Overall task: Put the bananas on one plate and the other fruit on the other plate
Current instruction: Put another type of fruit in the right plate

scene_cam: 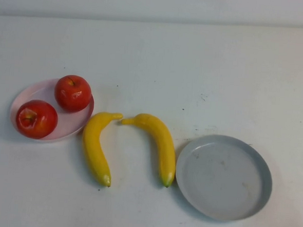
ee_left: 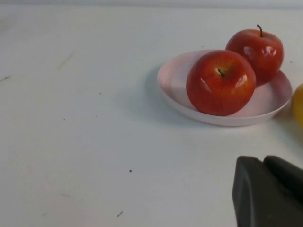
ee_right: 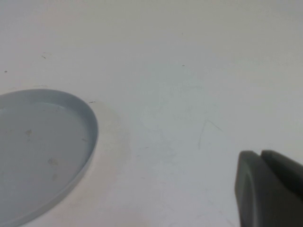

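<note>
Two red apples (scene_cam: 72, 92) (scene_cam: 36, 119) sit on the pale pink plate (scene_cam: 71, 123) at the left; they also show in the left wrist view (ee_left: 220, 82) (ee_left: 256, 50) on that plate (ee_left: 173, 80). Two yellow bananas (scene_cam: 96, 147) (scene_cam: 158, 140) lie on the table between the plates. The grey-blue plate (scene_cam: 223, 178) at the right is empty; it also shows in the right wrist view (ee_right: 42, 146). My left gripper (ee_left: 265, 163) is shut and empty, short of the pink plate. My right gripper (ee_right: 261, 156) is shut and empty, beside the grey-blue plate. Neither gripper shows in the high view.
The white table (scene_cam: 195, 70) stretches to a wall at the back. A yellow sliver of a banana (ee_left: 298, 104) shows just past the pink plate in the left wrist view.
</note>
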